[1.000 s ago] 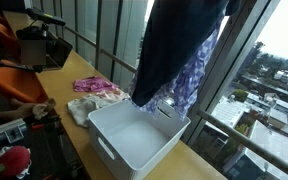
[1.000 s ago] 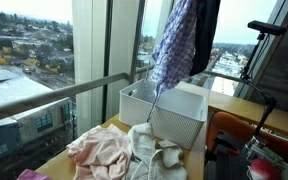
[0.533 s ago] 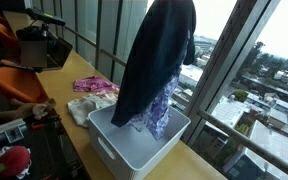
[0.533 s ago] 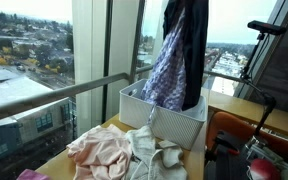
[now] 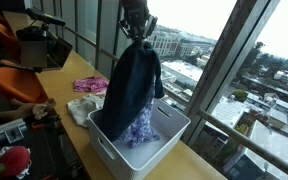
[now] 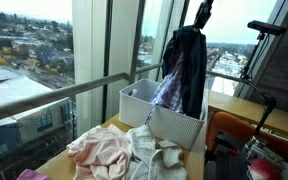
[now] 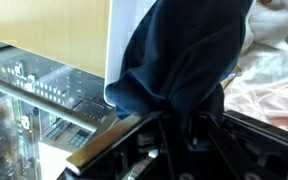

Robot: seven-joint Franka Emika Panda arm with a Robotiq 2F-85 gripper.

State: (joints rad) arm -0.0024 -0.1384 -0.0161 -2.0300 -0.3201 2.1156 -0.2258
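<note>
Navy garment (image 5: pixel 132 90) pinched in tool (image 5: pixel 136 35), frame centre, hem already inside white bin (image 5: pixel 112 150); not released. Pink clothes pile (image 5: pixel 96 90) waits centre-left on surface (image 5: pixel 72 68).

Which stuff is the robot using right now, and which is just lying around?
In use:
- gripper, shut on the dark blue garment with purple patterned fabric
- white plastic basket, with the garment's lower end hanging into it

Lying about:
- pile of pink and white clothes beside the basket
- wooden table under it all
</note>
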